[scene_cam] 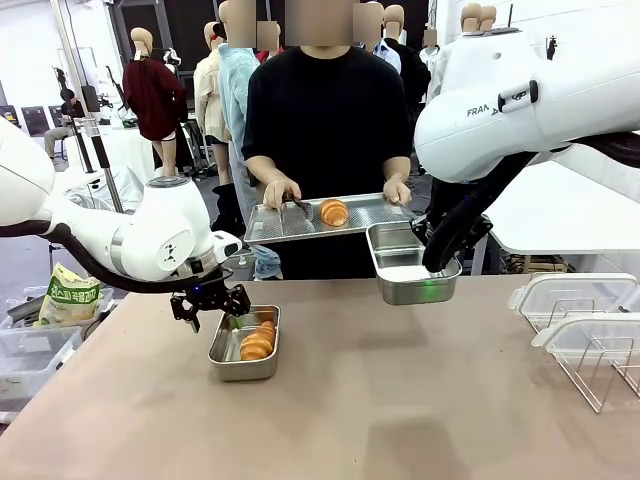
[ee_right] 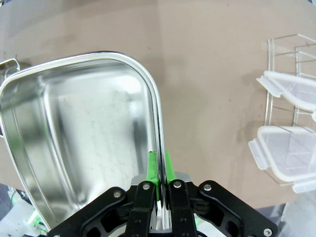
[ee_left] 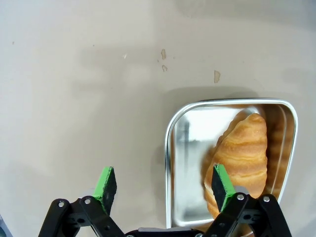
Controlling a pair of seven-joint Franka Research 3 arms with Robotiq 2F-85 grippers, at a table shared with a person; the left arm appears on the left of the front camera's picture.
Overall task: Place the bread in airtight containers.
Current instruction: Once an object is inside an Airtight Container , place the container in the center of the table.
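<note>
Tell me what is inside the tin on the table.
The tin holds one bread roll along one wall, bare steel beside it. The floor under the roll is hidden by it.

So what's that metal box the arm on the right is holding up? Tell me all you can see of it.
The metal box is a shallow rectangular tin with rounded corners and a rolled rim, shiny like stainless steel. It is empty and has no lid. It hangs in the air near the far edge of the table, roughly level, just below the tray the person holds. The right gripper is shut on one side wall, pinching it from inside and outside.
</note>
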